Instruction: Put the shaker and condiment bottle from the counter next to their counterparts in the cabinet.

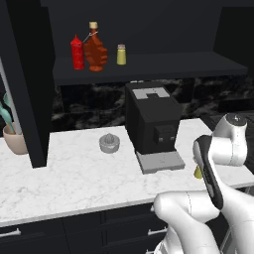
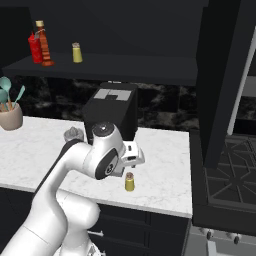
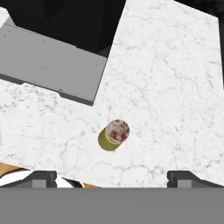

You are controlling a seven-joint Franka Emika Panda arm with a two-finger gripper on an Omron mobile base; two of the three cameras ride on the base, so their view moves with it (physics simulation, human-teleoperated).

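The tool (image 3: 112,177) hangs open, its tips wide apart at the bottom of the hand view. The shaker (image 3: 114,134) stands upright mid-frame on the white marble tabletop (image 3: 175,87). The condiment bottle (image 1: 95,50) sits upper left on the cabinet (image 1: 149,67) shelf.

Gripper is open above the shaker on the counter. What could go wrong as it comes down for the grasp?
The shaker is small and stands upright on the counter; with the gripper open wide, a slightly off-centre finger could tip it and let it roll.

It stands fairly near the counter's front edge, so a knocked shaker may fall off.

The coffee machine's tray is close beside it and could catch a finger.
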